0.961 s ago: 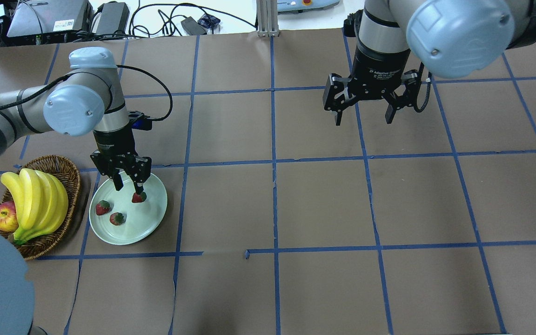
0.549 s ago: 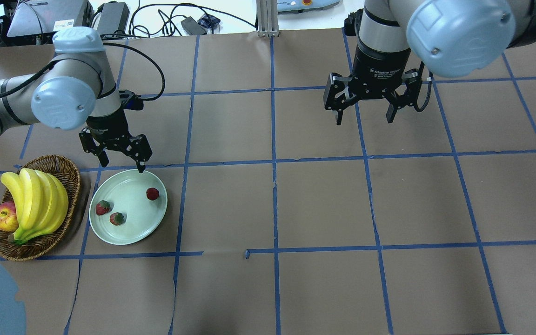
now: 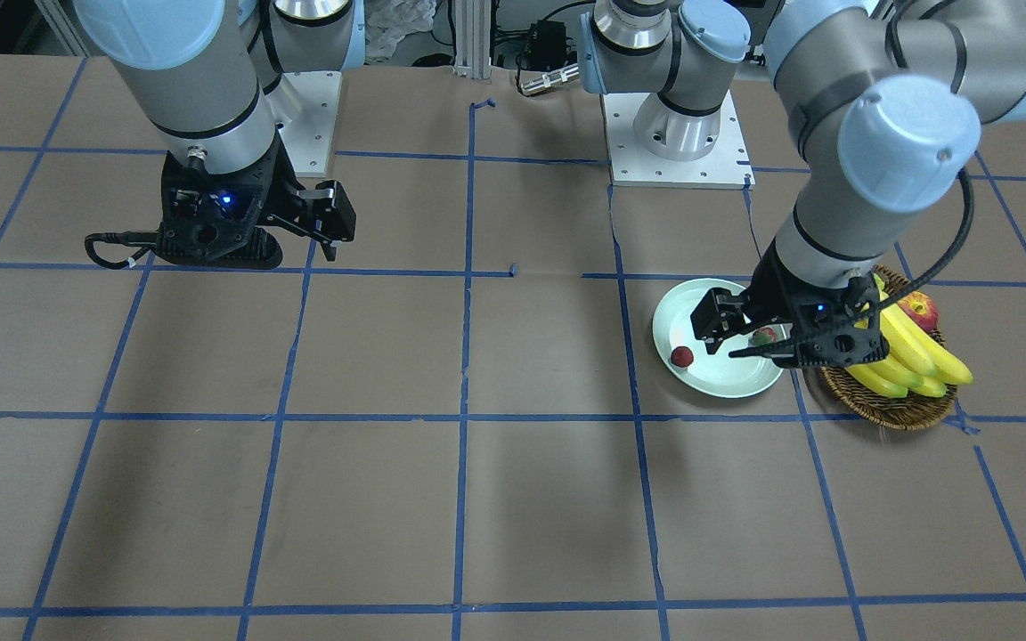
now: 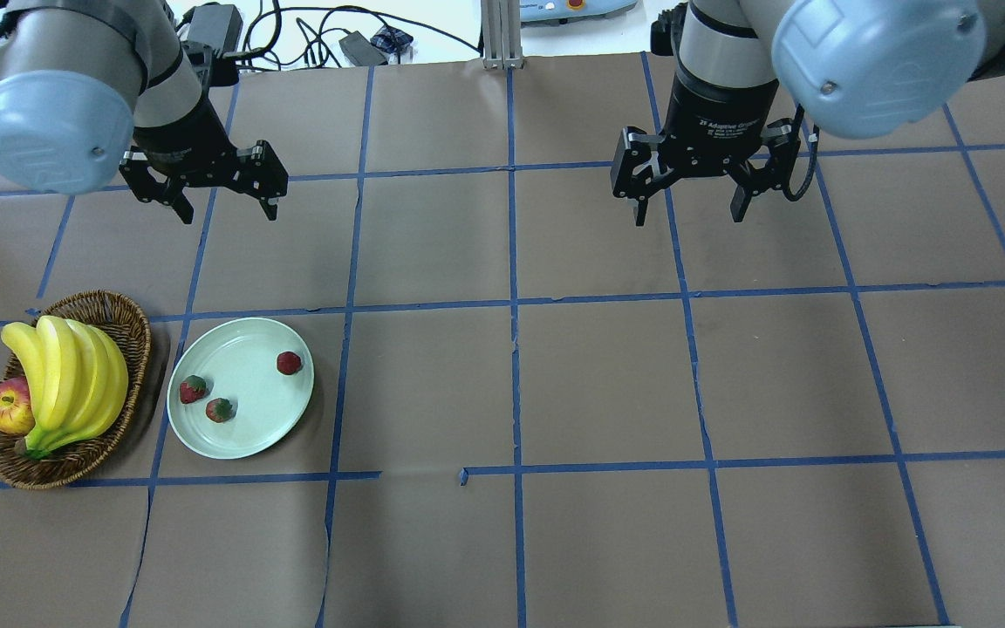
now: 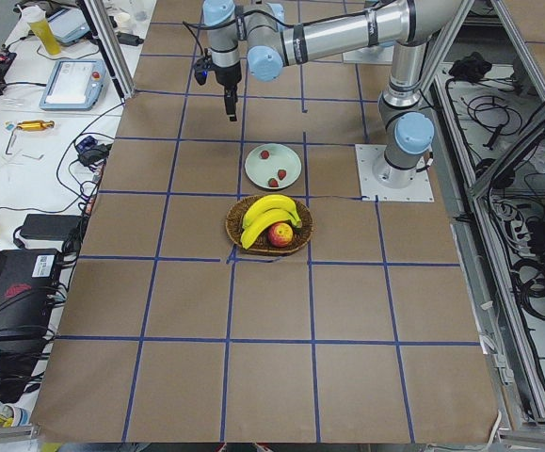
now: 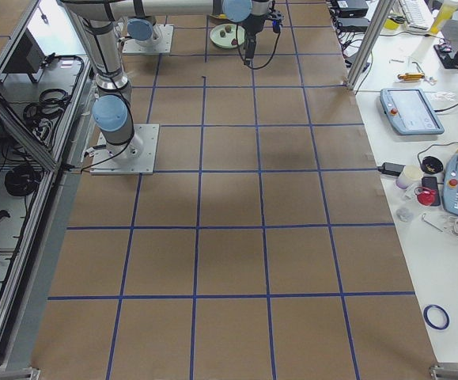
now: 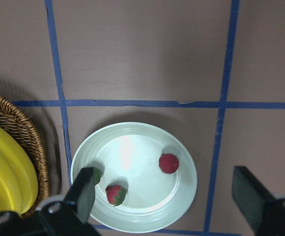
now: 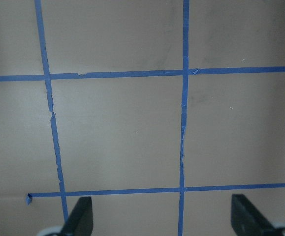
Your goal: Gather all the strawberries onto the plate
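Three strawberries lie on the pale green plate [image 4: 249, 392]: one [image 4: 289, 363] near its right rim and two [image 4: 193, 389] [image 4: 220, 409] at its left. My left gripper [image 4: 228, 214] is open and empty, high above the table and beyond the plate's far side. In the left wrist view the plate [image 7: 132, 147] lies between the fingers [image 7: 83, 191], with one berry [image 7: 168, 163] free and another [image 7: 115, 194] near the left finger. My right gripper [image 4: 688, 218] is open and empty over bare table at the far right.
A brown wicker basket [image 4: 132, 305] stands just left of the plate, holding a bunch of bananas [image 4: 66, 375] and a red apple [image 4: 8, 408]. Brown paper with blue tape lines covers the table. Cables and boxes lie past the far edge.
My left gripper rose off the plate and drew back toward the table's far side. The strawberry at its fingertip now lies free on the plate. The right arm hardly moved.
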Robot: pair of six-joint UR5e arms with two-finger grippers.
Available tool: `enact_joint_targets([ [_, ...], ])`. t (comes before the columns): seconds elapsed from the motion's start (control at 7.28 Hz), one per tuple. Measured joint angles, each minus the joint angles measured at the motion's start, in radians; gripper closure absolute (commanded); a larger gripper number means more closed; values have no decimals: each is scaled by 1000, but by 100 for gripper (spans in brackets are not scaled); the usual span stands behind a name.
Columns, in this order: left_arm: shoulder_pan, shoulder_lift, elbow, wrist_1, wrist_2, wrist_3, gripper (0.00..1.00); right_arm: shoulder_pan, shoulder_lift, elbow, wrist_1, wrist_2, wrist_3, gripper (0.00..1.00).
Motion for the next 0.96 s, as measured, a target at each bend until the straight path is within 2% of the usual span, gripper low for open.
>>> enact_joint_targets([
  [0.27,-60,59,37,-112,-5,-79,0,0,-1,0,0,0,1,0],
  [0.55,-122,79,46,-154,-10,-122,0,0,-1,1,0,2,0,0],
  [0.96,-141,96,51,-213,-39,-120,0,-1,0,-1,-1,3,-2,0],
])
